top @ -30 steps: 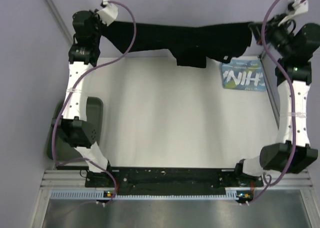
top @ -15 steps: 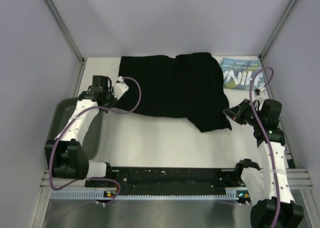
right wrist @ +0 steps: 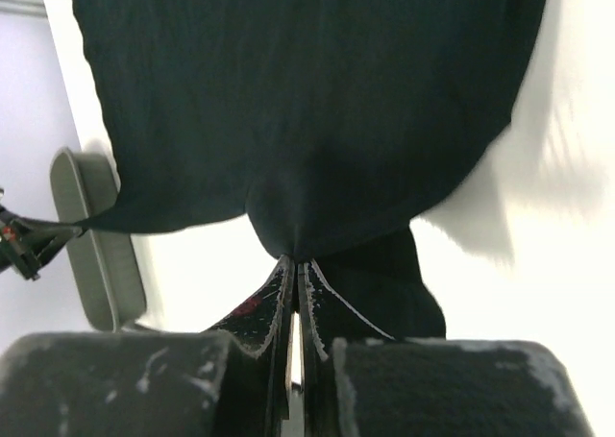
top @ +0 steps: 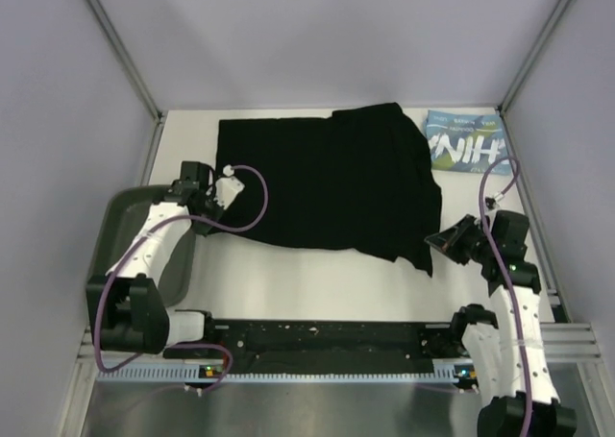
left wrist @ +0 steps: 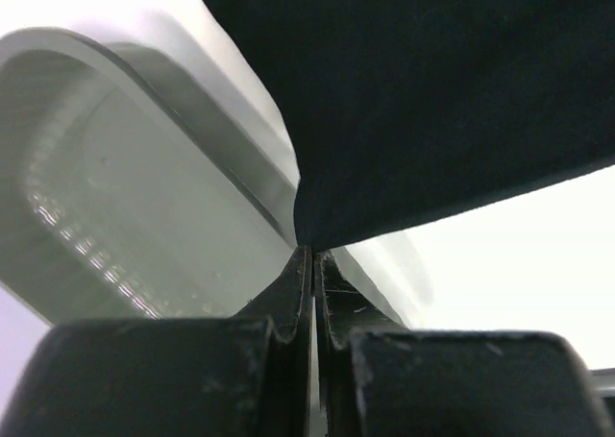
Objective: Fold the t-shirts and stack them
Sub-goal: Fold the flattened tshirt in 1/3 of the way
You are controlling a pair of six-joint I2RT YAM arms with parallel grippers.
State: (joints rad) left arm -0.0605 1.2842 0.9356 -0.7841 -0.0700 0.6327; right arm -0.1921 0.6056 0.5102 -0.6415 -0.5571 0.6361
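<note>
Black soft fabric, the plain black t-shirt [top: 327,182], is now laid out broad across the far half of the white counter [top: 317,288]. A second earlier it was held stretched high along the far edge with both arms reached out. Since then it has been drawn back toward the bases and lowered, and its left side has been pulled square.

The left tool [left wrist: 309,254] is seen fully closed, with a near-left corner of the black cloth pinched between its tips, just above the rim of the dark green plastic tray [left wrist: 144,216]. The right tool [right wrist: 291,262] is likewise closed tight, and a small bunch of the shirt's near-right hem is gripped in it. From above, the left tool [top: 219,195] and right tool [top: 440,241] are found at opposite near corners of the garment, so the near edge is kept taut between them.

The light blue t-shirt with large white block letters [top: 468,141] is left at the far right corner, apparently folded into a flat rectangle, its left edge touched or slightly overlapped by the black shirt.

By this spreading, the black shirt is judged to be prepared for folding. No fold is yet made in it, and stacking is not yet done.
</note>
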